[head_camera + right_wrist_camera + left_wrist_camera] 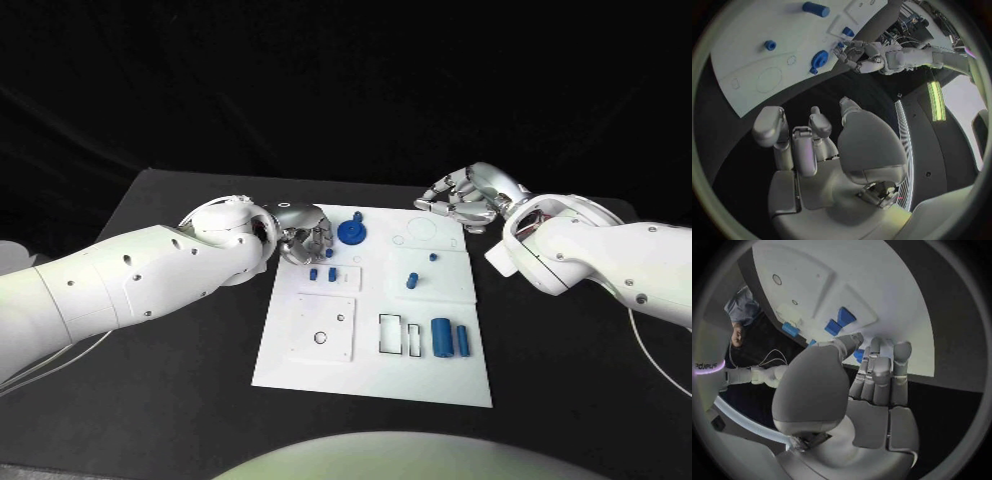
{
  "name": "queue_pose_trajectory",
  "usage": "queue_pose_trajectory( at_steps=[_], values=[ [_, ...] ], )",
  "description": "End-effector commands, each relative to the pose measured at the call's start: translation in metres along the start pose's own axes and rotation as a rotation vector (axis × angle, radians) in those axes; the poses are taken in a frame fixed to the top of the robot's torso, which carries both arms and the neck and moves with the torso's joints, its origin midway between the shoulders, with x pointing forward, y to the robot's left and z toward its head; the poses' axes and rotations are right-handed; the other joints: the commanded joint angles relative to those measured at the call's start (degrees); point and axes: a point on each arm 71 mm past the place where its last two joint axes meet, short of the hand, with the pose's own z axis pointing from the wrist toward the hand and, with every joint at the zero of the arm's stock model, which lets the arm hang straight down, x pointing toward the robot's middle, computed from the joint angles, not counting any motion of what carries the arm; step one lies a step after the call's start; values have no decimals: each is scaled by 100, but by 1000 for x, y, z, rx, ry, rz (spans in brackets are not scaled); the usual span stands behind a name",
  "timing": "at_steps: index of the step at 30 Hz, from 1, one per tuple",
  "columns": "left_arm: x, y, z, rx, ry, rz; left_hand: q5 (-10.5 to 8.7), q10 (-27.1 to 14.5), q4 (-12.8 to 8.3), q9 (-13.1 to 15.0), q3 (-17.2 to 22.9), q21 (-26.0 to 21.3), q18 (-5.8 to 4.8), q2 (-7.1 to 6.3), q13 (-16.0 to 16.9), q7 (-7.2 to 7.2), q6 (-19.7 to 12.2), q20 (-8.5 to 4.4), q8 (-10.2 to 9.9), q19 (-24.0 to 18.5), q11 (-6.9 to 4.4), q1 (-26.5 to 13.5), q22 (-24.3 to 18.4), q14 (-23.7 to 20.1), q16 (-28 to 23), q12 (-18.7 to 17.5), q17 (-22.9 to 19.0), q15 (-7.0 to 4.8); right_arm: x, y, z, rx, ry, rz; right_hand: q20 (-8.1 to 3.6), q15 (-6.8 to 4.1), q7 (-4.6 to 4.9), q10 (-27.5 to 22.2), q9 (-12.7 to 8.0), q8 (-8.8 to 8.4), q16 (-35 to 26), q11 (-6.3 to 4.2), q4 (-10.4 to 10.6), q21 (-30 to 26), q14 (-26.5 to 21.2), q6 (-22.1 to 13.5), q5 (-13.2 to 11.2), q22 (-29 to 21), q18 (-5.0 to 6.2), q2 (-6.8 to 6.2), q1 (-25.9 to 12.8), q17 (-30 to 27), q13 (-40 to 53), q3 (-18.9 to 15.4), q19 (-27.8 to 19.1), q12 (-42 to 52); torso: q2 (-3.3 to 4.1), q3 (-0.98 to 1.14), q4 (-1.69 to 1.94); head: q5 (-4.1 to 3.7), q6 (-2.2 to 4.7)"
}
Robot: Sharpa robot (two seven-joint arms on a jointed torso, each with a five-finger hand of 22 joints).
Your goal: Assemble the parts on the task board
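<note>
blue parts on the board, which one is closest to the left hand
The small blue part at the board's left edge, just below the left hand. The round blue disc and the two cylinders lie farther off.

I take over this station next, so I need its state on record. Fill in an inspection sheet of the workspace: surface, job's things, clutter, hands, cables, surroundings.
Surface: black table, bare around the plate.
Job's things: white task board at the table's middle; blue round part near its far left corner; two blue cylinders lying side by side near its right edge; small blue pegs standing left of centre.
Clutter: nothing seen.
Hands: left hand at the board's far left edge, fingertips on or just above it, beside the pegs; whether it holds one cannot be told. Right hand beyond the far right corner, fingers apart, holding nothing.
Cables: thin pale cable along the right arm.
Surroundings: black backdrop.
</note>
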Motion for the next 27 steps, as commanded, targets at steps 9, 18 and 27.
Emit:
queue_pose_trajectory(
  at_steps=[9, 18, 27],
  values=[
    [-10, 15, -11, -19, -97, -42, -6, -257, -46, -14, -30, -343, 59, -59, -2, 28, 37, 81, -60, -489, 85, 121, -620, -407, -226, -141, -747, 90, -1, -5, 0, -17, 48, -31, -17, -44, 22, -1561, 0, 71, -292, 1, -195, -328, 273, -72, 21, -171, 91, -103, 1121, 120, -2410, 290, -117, -2457, -17, -2, -19, -30, 9],
    [-24, 38, -36, -21, -191, -577, -8, -914, -20, -12, -32, -1128, 83, -65, -50, 134, 1, 170, -26, -1036, 216, 79, -1185, -1656, -1539, -36, -2418, 202, 1, -10, -3, -79, 162, -251, 84, 81, 88, -1485, -98, 86, -253, 155, -113, -257, 298, 140, 2, -32, 68, -947, 1790, 167, -4417, 1453, -88, -4558, -44, 3, -35, -116, 36],
    [-34, 47, -62, 128, -259, -1088, 27, -1502, 273, 26, -1237, -2252, 85, 243, 9, 239, -377, 289, 236, -852, 313, 235, -1984, -1905, -2191, 683, -2716, 308, 7, -15, -7, -118, 183, -513, 76, 50, -8, -1340, -150, 129, -300, 116, -257, -327, 267, 376, -877, -38, 85, -977, 2015, 64, -4926, 1563, -109, -4865, -43, 3, -12, -260, 64]
  ],
)
